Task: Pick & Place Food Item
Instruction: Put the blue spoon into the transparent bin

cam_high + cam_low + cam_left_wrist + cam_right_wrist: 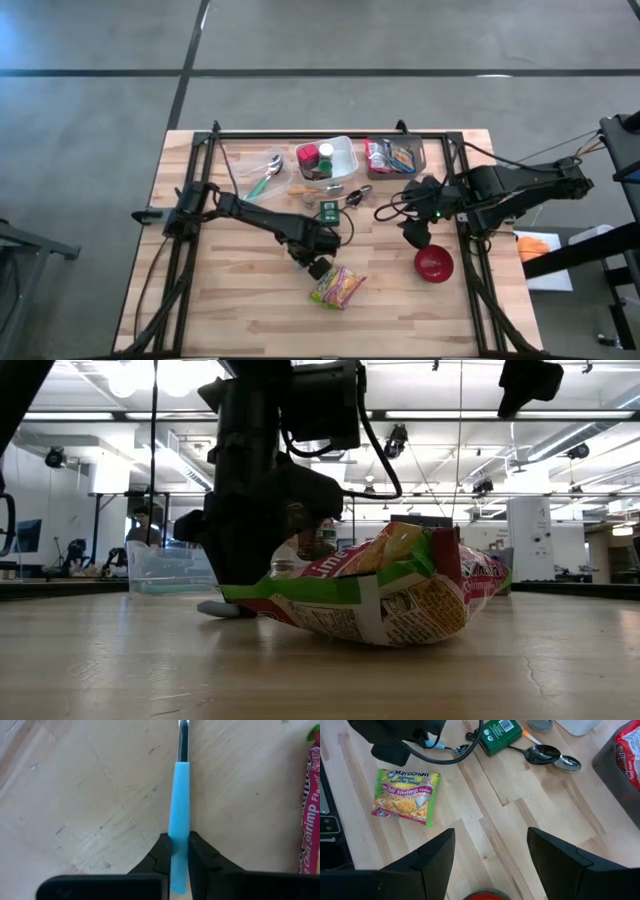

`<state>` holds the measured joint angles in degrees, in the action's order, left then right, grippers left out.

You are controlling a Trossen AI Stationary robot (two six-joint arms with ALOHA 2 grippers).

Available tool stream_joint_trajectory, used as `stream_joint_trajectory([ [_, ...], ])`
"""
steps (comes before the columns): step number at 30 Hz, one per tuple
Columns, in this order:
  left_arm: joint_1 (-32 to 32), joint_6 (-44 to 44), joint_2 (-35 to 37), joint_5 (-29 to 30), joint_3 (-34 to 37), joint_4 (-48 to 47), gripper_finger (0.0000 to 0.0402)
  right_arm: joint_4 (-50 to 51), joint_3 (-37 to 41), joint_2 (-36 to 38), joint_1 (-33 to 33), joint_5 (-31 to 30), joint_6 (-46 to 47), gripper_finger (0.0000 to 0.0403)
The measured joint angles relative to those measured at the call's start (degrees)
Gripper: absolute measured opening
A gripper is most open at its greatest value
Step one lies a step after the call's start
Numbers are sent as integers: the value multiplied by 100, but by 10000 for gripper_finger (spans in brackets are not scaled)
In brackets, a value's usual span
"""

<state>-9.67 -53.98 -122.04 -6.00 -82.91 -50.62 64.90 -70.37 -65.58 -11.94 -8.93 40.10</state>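
Note:
The ramen packet (338, 287) lies flat on the wooden table near the middle front; it also shows in the low view (400, 595) and the right wrist view (406, 795). Just left of it my left gripper (317, 263) points down, shut on a blue-handled utensil (179, 815) with a metal stem. My right gripper (490, 855) hangs open above the table at the right, over a red bowl (434, 263), with nothing between its fingers. My left gripper pinches the utensil's blue handle (178, 842) between its two fingers, one on each long side, some way back from the metal stem (183, 740). The fingers come from above, pointing down, and lie across the handle. The handle (225, 610) lies level at the table top.
At the far edge stand a clear container (327, 160) with jars and a bin (395, 156) of packets. A green box (328, 209), two metal spoons (542, 754) and a green spoon (265, 180) lie nearby. Bare wood shows at the front left.

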Motion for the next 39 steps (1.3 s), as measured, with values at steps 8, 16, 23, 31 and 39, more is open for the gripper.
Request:
stream_joint_trajectory([
  [8, 10, 23, 338, 235, 65, 0, 24, -4, 0, 0, -20, -4, -1, 244],
  [16, 18, 23, 780, 235, 76, 6, 24, -4, 0, 0, -20, -18, -24, 244],
  [23, 253, 372, 1588, 500, 201, -194, 24, -26, 0, 0, -18, -26, -24, 244],
  [31, 1267, 1106, 2958, 1000, 789, -969, 24, -65, 0, 0, -18, -216, 207, 244],
  [39, 3107, 2155, 4128, 994, 1862, -1118, 24, -78, 0, 0, -16, -376, 769, 244],
])
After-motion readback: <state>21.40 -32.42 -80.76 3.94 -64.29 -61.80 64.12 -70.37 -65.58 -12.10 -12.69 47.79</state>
